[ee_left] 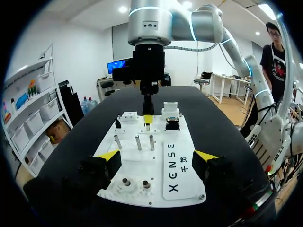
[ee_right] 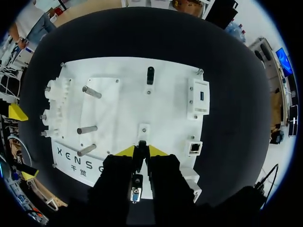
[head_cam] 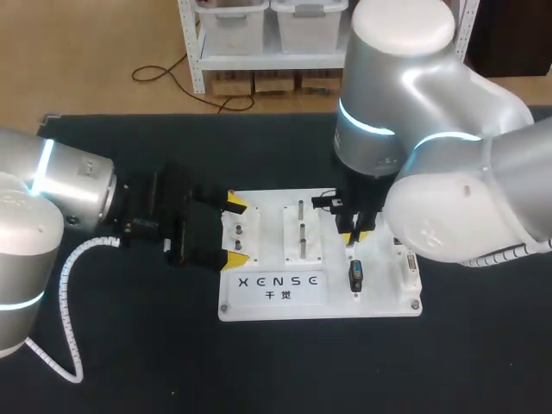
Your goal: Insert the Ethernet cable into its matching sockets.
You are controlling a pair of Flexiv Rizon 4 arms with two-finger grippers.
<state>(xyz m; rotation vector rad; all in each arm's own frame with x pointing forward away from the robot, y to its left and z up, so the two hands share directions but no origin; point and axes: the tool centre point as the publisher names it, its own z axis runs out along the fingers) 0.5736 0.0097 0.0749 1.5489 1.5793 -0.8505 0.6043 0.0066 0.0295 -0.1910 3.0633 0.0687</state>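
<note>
Head view: my left gripper, wide open and empty, straddles the board's end; my right gripper hangs over its other side. Left wrist view: that right gripper points straight down. Right wrist view: its fingers pinch a thin dark piece I take for the plug, with the socket near but off to one side, so lowering now could jam it on bare board.

Robotics lab: two arms, test board
</note>
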